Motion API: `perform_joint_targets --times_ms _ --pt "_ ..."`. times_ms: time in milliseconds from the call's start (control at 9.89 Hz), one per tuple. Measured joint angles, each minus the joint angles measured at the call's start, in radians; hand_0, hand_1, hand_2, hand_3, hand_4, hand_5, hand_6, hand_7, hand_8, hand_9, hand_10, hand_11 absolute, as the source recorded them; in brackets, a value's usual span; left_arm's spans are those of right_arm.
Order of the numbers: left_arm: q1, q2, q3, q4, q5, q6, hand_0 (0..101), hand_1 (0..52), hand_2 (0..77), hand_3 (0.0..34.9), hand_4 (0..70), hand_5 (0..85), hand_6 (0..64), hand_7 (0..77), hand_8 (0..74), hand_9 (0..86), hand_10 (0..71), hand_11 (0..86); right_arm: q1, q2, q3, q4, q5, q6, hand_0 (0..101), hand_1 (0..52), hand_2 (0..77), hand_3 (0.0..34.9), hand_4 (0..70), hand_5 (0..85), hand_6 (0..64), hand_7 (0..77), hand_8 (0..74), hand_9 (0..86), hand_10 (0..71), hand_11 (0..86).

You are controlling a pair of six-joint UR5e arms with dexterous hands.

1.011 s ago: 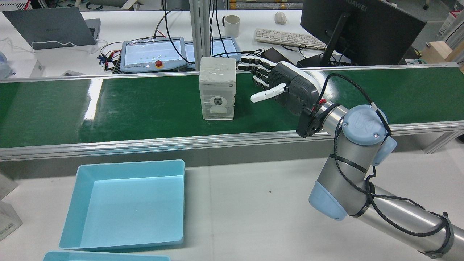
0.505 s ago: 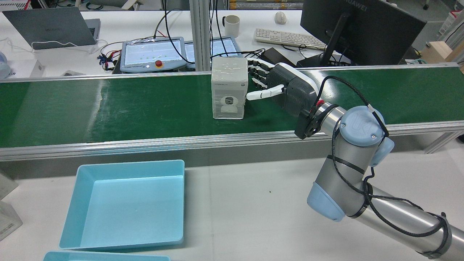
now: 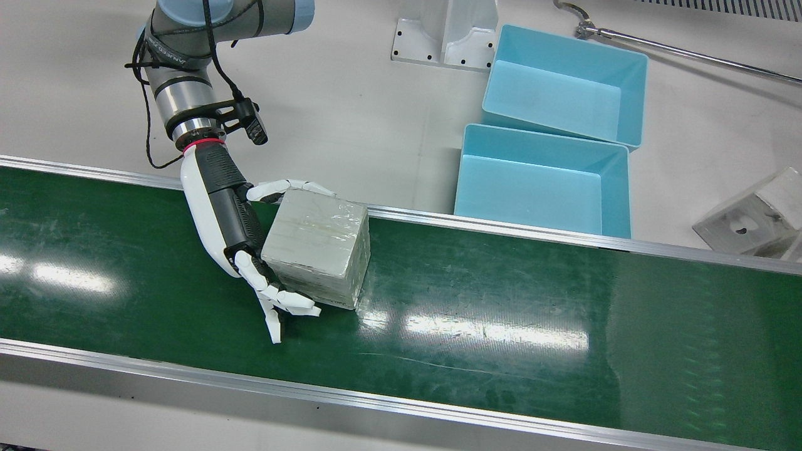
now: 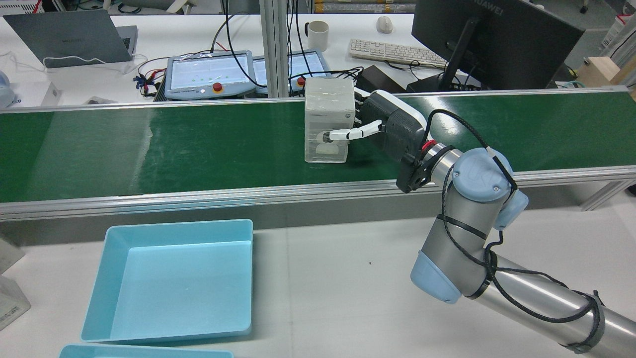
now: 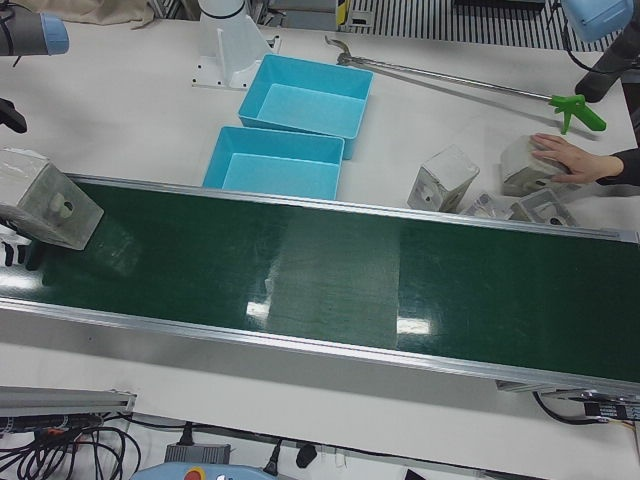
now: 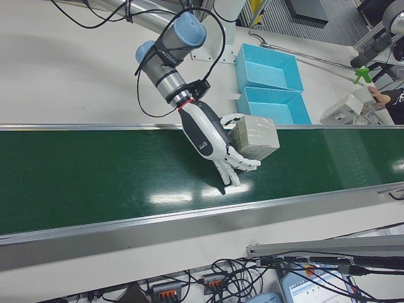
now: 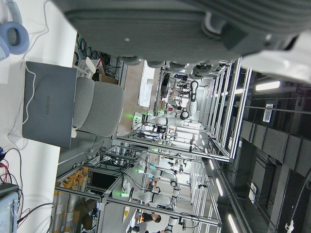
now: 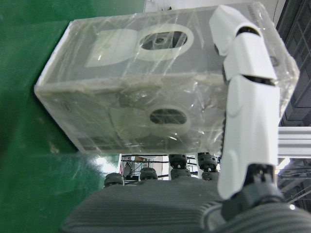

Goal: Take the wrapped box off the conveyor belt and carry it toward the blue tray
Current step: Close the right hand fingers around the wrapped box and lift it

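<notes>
The wrapped box (image 3: 316,247) stands on the green conveyor belt (image 3: 501,326), a white box under clear film. My right hand (image 3: 219,200) reaches around it from the side. The thumb lies on the face nearest the robot in the rear view (image 4: 338,134), and the fingers (image 3: 279,300) stretch, spread, along the far face. In the right hand view the box (image 8: 146,97) fills the frame with the thumb (image 8: 248,97) across it. The blue tray (image 4: 174,278) sits on the table before the belt. My left hand (image 7: 194,24) shows only as a palm edge.
A second blue tray (image 3: 564,88) stands behind the first (image 3: 539,188). Several more wrapped boxes (image 3: 752,213) lie on the table beyond the trays, with a person's hand (image 5: 570,160) on one. Monitor, keyboard and laptop stand past the belt.
The box has ridden the belt to the right in the rear view and into my right hand. The hand moved slightly toward it, and the thumb now lies across the box's near face.
</notes>
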Motion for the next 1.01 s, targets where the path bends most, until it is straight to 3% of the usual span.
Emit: perform_joint_targets --times_ms 303,404,505,606,707,809,910,1011 --pt "0.000 0.000 0.000 0.000 0.000 0.000 0 0.0 0.5 0.0 0.0 0.5 0.0 0.5 0.5 0.0 0.5 0.0 -0.023 0.029 -0.013 0.000 0.084 -0.001 49 18.5 23.5 13.3 9.8 21.3 3.8 20.7 0.0 2.2 0.0 1.6" --pt "0.000 0.000 0.000 0.000 0.000 0.000 0 0.0 0.5 0.0 0.0 0.5 0.0 0.5 0.5 0.0 0.5 0.0 -0.025 0.037 -0.013 0.000 0.100 0.000 54 23.5 25.1 10.5 16.9 27.8 9.8 28.4 2.7 8.7 0.0 1.6" --pt "0.000 0.000 0.000 0.000 0.000 0.000 0 0.0 1.1 0.0 0.0 0.5 0.0 0.5 0.5 0.0 0.5 0.0 -0.026 0.042 -0.013 0.000 0.109 0.001 58 19.6 27.3 4.1 27.8 36.0 19.1 38.2 21.8 23.5 12.5 6.0" --pt "0.000 0.000 0.000 0.000 0.000 0.000 0 0.0 1.1 0.0 0.0 0.5 0.0 0.5 0.5 0.0 0.5 0.0 -0.026 0.044 -0.011 -0.001 0.112 0.002 58 19.6 27.3 0.0 27.8 36.0 19.1 38.2 31.6 31.1 12.5 6.0" --pt "0.000 0.000 0.000 0.000 0.000 0.000 0 0.0 1.1 0.0 0.0 0.5 0.0 0.5 0.5 0.0 0.5 0.5 -0.025 0.043 -0.006 -0.003 0.112 0.003 59 12.0 28.9 0.0 35.5 42.5 25.6 44.7 37.1 34.9 18.0 16.4" --pt "0.000 0.000 0.000 0.000 0.000 0.000 0 0.0 1.1 0.0 0.0 1.1 0.0 0.5 0.5 0.0 0.5 0.0 -0.020 0.042 0.012 -0.006 0.111 0.004 56 12.0 28.9 0.0 37.1 44.7 25.6 44.7 37.1 34.9 24.5 24.5" --pt "0.000 0.000 0.000 0.000 0.000 0.000 0 0.0 1.1 0.0 0.0 0.5 0.0 0.5 0.5 0.0 0.5 0.0 -0.017 0.043 0.042 -0.007 0.109 0.005 54 8.7 29.5 0.4 37.6 46.9 30.5 50.2 43.6 39.8 32.7 32.2" --pt "0.000 0.000 0.000 0.000 0.000 0.000 0 0.0 0.5 0.0 0.0 0.5 0.0 0.5 0.5 0.0 0.5 0.0 -0.017 0.050 0.079 -0.007 0.106 0.005 54 8.7 29.5 0.4 37.6 46.9 30.5 50.2 43.6 39.8 32.7 32.2"
